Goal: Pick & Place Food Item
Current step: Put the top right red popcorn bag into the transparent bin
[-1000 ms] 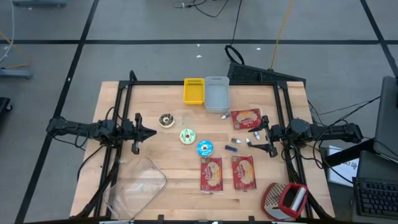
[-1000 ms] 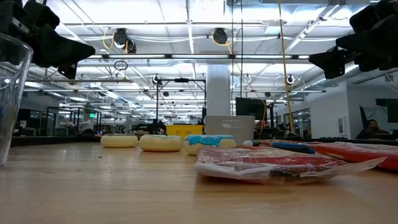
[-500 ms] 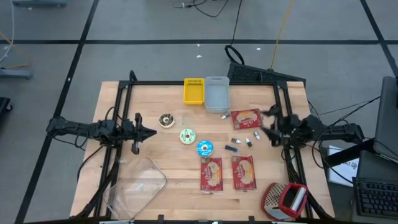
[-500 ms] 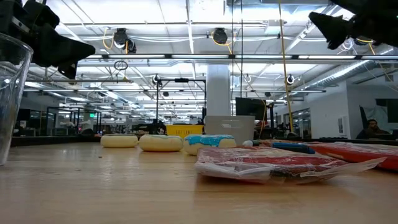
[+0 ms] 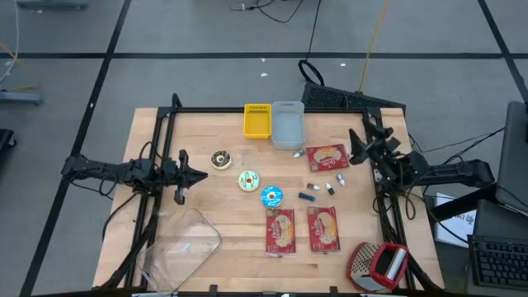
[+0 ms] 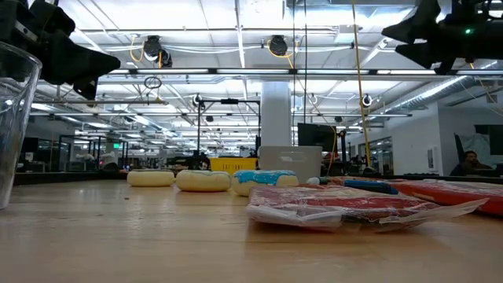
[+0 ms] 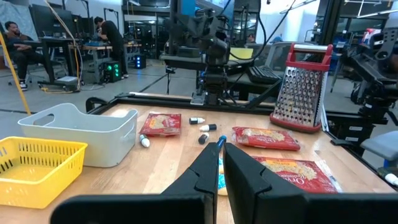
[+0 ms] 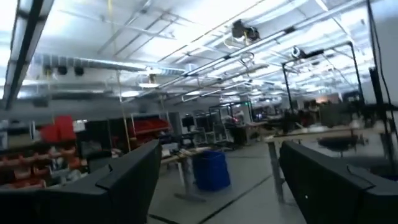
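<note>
Three donuts lie flat mid-table: a chocolate one (image 5: 220, 159), a green one (image 5: 248, 180) and a blue one (image 5: 271, 195). Three red snack packets (image 5: 327, 157) (image 5: 280, 229) (image 5: 322, 228) lie flat to their right. My left gripper (image 5: 198, 174) hovers shut at the left, level, pointing at the donuts; its shut fingertips (image 7: 219, 163) show in the left wrist view. My right gripper (image 5: 356, 147) stands open at the right, raised and tipped upward, above the far packet. Its fingers (image 8: 124, 180) frame the room beyond the table.
A yellow basket (image 5: 256, 120) and a grey bin (image 5: 288, 124) stand at the far edge. A clear container (image 5: 183, 247) sits near left, a red-framed grater (image 5: 379, 264) near right. Small caps and a pen (image 5: 309, 196) lie between the packets.
My right gripper has risen, swung toward the table's far edge and tipped from level to pointing upward; its fingers stay wide apart. Nothing on the table has moved.
</note>
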Robot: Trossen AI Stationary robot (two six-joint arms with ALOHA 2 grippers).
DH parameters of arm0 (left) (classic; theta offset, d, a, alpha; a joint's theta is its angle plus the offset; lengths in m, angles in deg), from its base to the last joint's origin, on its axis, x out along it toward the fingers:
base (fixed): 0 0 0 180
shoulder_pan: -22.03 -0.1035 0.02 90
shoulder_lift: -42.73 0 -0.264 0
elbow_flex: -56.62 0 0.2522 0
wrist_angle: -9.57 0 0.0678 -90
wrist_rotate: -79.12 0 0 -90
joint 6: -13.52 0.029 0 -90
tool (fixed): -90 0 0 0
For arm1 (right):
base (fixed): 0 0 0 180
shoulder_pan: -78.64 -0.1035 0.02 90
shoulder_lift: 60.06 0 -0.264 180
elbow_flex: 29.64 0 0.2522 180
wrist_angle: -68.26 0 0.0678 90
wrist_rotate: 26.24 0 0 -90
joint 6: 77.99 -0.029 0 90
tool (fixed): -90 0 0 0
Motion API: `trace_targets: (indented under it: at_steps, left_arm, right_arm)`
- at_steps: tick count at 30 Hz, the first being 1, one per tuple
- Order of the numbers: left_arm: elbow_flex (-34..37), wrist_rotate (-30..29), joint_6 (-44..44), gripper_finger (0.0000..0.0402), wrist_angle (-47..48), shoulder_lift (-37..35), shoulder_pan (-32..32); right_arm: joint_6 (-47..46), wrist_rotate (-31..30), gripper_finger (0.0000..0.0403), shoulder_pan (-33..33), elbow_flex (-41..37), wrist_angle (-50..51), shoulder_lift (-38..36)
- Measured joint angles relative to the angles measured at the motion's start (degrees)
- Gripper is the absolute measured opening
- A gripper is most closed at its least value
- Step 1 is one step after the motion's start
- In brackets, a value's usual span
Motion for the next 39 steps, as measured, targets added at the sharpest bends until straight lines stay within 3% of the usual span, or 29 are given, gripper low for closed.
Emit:
trace_targets:
  at_steps: [5, 13, 19, 23, 31, 39]
  left_arm:
    - [0.0, 0.0, 0.0, 0.0024, 0.0, 0.0, 0.0]
    - [0.0, 0.0, 0.0, 0.0024, 0.0, 0.0, 0.0]
    - [0.0, 0.0, 0.0, 0.0024, 0.0, 0.0, 0.0]
    - [0.0, 0.0, 0.0, 0.0024, 0.0, 0.0, 0.0]
    - [0.0, 0.0, 0.0, 0.0024, 0.0, 0.0, 0.0]
    - [0.0, 0.0, 0.0, 0.0024, 0.0, 0.0, 0.0]
  right_arm:
    - [-17.8, 3.3, 0.0313, 4.2, 0.0, -4.4, 7.1]
    - [-28.1, 3.1, 0.0313, 6.8, 0.0, -2.9, 18.5]
    - [-25.7, 10.1, 0.0313, 8.5, 1.3, -1.5, 26.8]
    - [-23.6, 10.6, 0.0313, 8.7, 3.9, 2.1, 31.7]
    - [-24.2, 14.1, 0.0313, 8.7, 11.7, 21.5, 37.5]
    - [-34.9, 15.4, 0.0313, 9.8, 28.8, 63.5, 42.7]
